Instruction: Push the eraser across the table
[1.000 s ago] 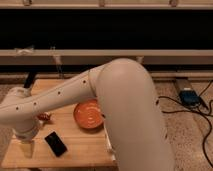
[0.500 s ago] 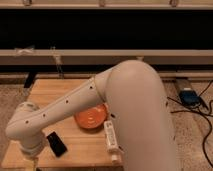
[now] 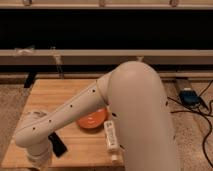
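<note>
1. Arm pose: the big white robot arm (image 3: 135, 100) has its bulky rounded housing filling the centre-right of my view. The forearm, w/ a row of small dark dots, slopes down & left from it over the table. It ends in a rounded wrist at bottom-left.
2. The pincer gripper (image 3: 41, 161) hangs under that wrist, pointing down at the near-left part of the pale tan butcher-block wooden table (image 3: 55, 92). It sits right at the lower edge of view.
3. Pincer state: can't tell if it's open or closed, as the wrist hides most of it.
4. Task obj: the small flat black rectangular eraser (image 3: 58, 144) lies flat on the tabletop just right of the pincer, set diagonally. It doesn't touch the pincer.
5. The round orange plate (image 3: 92, 120) is further right of the pincer & slightly farther back, beyond the eraser. The forearm covers its upper part.
6. A cream-white elongated item (image 3: 111, 141) lies right of the plate near the table's front edge, well apart from the pincer.
7. Off the table, far right of the pincer: a blue box w/ black cables (image 3: 189, 96) on the speckled floor.
</note>
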Robot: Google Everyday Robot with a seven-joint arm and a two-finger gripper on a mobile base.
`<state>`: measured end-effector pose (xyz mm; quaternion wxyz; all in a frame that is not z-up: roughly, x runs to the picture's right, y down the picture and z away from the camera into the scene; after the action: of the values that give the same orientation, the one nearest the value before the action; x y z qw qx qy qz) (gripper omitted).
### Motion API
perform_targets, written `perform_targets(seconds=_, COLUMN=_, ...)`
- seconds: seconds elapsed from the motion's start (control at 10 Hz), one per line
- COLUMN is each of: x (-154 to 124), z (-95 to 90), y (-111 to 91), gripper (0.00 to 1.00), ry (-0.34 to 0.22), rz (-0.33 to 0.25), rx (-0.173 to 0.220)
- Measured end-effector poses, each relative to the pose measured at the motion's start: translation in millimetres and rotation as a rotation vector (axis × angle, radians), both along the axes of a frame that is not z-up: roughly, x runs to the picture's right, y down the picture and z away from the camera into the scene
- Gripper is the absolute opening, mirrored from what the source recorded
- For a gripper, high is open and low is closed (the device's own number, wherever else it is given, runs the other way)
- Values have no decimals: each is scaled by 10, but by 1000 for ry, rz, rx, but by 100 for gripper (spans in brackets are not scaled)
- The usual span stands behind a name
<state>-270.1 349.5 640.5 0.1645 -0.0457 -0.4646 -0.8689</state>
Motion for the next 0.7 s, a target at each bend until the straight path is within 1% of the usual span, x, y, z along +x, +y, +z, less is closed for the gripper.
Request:
perform_targets(seconds=0.1, x=33, z=10, y=74, gripper=12, ry=16, rz=5, rx=-17)
perform_targets(seconds=0.2, x=67, z=29, y=109, gripper=5, ry=29, rz=11, rx=-26)
perform_targets(seconds=0.3, x=115, z=64, y=152, gripper=0, ry=45, rz=15, rx=-37)
perform_targets(seconds=0.5, x=168, z=152, y=235, gripper=0, ry=63, rz=11, rx=-56)
perform_targets(seconds=0.7, x=276, z=249, y=263, gripper=0, ry=86, rz=12, rx=-63)
